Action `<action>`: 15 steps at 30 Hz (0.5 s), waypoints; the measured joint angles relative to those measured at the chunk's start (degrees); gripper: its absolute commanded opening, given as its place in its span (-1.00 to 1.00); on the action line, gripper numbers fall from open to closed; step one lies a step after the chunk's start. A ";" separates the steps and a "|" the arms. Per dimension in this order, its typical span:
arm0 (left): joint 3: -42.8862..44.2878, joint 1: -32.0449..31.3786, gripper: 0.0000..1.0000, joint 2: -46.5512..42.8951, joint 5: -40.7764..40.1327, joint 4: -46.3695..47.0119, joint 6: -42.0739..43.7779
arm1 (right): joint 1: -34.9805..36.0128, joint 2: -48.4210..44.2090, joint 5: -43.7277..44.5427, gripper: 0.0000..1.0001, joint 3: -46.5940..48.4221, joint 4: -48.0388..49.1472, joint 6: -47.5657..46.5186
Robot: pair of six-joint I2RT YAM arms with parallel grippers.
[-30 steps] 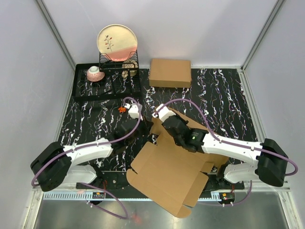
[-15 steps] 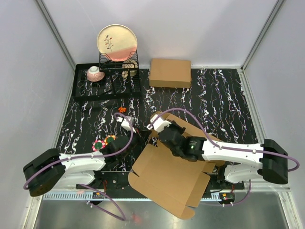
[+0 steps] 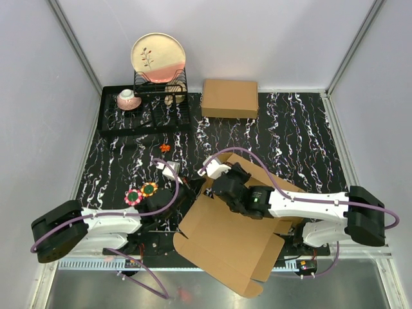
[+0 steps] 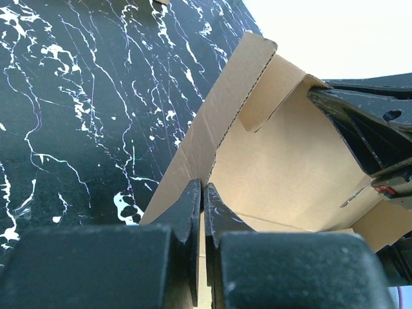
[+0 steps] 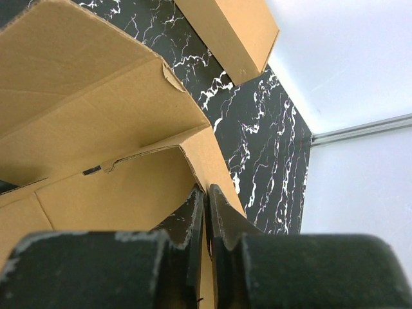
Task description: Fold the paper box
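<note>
Top view, paper box (image 3: pixel 225 238): part-opened brown cardboard sheet at the near middle of the bench (image 3: pixel 290 129), wide panel flat toward the front edge, far side raised between the two arms.
Top view, left hand (image 3: pixel 190 192): well above the bench at the sheet's left far corner.
Top view, right hand (image 3: pixel 217 187): reaches in from the right over the raised far part.
Top view, rest: made-up box (image 3: pixel 230 98) at the far edge; dish rack (image 3: pixel 145 119) far left with a plate (image 3: pixel 158 56) and a cup (image 3: pixel 127 98); two flower toys (image 3: pixel 133 196) by the left arm.
Left wrist view, left hand (image 4: pixel 203 193): fingers pressed together, tips against the foot of a raised flap of the paper box (image 4: pixel 277 161); cannot tell if cardboard is nipped.
Right wrist view, right hand (image 5: pixel 206 196): fingers all but together, thin slit only, tips at a raised wall of the paper box (image 5: pixel 96 129); hold on it cannot be told.
Right wrist view, made-up box (image 5: pixel 225 32): well apart, far up the bench.
</note>
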 measured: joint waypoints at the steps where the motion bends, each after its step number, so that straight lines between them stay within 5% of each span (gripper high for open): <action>1: -0.26 -0.04 -1.00 0.02 -0.07 0.50 0.33 | 0.00 -0.11 0.00 -0.88 0.13 -0.39 0.33; 3: -1.01 -0.09 -1.00 0.02 -0.22 1.81 0.55 | 0.00 -0.46 -0.17 -1.00 0.28 -1.29 0.76; 15: -2.62 -3.85 -1.00 4.33 0.00 10.54 -0.90 | 1.27 -1.05 1.53 -1.00 0.59 -4.66 2.25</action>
